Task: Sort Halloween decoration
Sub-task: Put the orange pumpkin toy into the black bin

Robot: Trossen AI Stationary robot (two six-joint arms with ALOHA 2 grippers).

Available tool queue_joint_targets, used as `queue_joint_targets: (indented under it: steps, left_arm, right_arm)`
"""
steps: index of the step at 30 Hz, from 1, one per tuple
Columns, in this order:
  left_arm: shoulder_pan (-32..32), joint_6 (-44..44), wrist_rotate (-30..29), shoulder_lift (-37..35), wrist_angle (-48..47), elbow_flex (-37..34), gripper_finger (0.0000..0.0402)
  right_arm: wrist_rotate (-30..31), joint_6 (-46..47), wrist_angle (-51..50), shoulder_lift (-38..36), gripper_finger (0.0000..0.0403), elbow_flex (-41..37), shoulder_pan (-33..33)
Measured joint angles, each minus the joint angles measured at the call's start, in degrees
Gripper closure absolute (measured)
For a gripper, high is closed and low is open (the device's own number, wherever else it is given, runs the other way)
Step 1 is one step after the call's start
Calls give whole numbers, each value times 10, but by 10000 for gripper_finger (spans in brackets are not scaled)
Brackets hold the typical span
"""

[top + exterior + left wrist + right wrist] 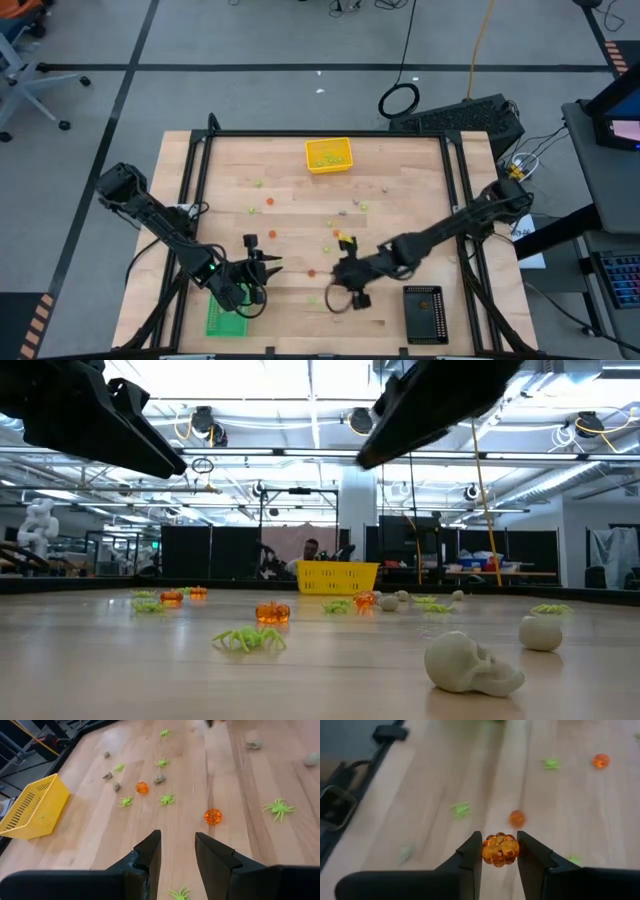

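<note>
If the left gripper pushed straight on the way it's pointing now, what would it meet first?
Likely the orange pumpkin: it lies just ahead of the open left gripper, slightly off the centre line. Depth is unclear, so the fingers might pass beside it.

We see the right claw point(499, 851) raised over the near middle of the counter, its two fingers pinching a small orange piece. The left claw point(177, 851) hovers near-left, fingers parted, gripping nothing.

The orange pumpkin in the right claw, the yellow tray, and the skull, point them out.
orange pumpkin point(500, 850), right wrist view, its middle.
yellow tray point(328, 167), high view, its near rim.
skull point(470, 663), low view, its crown.
</note>
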Motion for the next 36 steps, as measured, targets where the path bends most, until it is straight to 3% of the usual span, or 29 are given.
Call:
queue_joint_targets:
  steps: [14, 20, 36]
  left_arm:
    - [0, 18, 0, 0, 24, 0, 284]
    - [0, 18, 0, 0, 25, 0, 284]
    - [14, -2, 0, 0, 53, 0, 284]
  right_arm:
    - [232, 13, -35, -9, 328, -22, 120]
    - [245, 17, -64, -9, 330, -31, 141]
    - [245, -104, -141, -54, 331, -27, 147]
